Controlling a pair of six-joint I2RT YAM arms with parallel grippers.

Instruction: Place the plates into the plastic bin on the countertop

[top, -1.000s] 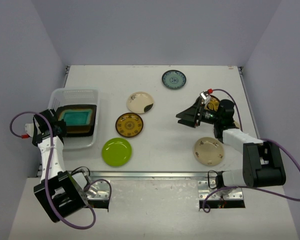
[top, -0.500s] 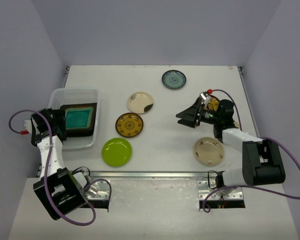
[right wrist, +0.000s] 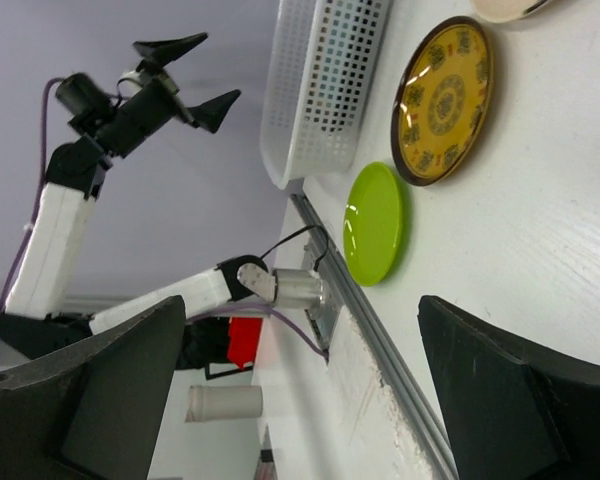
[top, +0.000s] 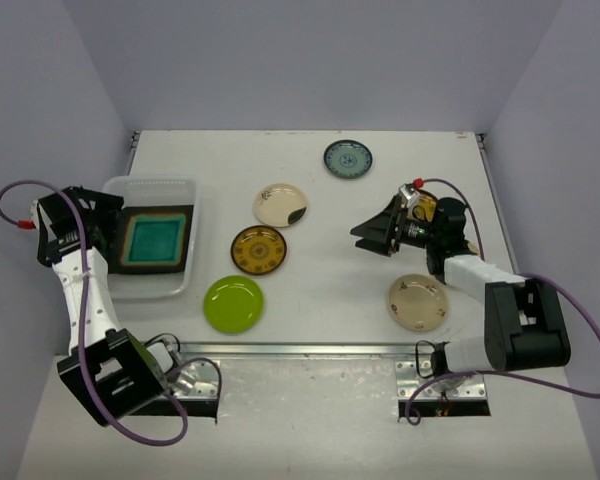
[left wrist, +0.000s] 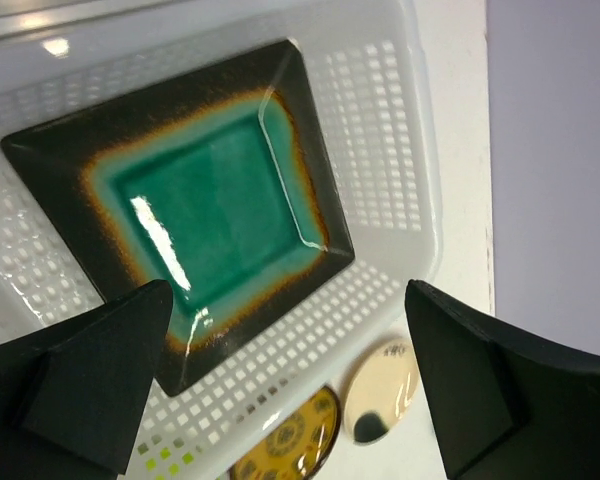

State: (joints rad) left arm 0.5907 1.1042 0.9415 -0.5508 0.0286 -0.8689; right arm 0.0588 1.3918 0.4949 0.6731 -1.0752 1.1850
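1. Left wrist view: our left claw (left wrist: 288, 295) hangs wide open above the bin (left wrist: 380, 150), gripping nothing.
2. We see the teal square plate (left wrist: 215, 195) lying flat inside the bin.
3. Our right claw (right wrist: 302, 305) is spread open and empty over the counter (top: 310, 290).
4. We see a green plate (top: 233, 303) and a brown-yellow plate (top: 258, 249) lying on the counter near the bin.

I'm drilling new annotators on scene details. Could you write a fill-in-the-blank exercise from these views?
The teal square plate lies inside the ____. The lime green plate rests on the ____. The left gripper and the right gripper are both ____.
Missing words: plastic bin; countertop; open.
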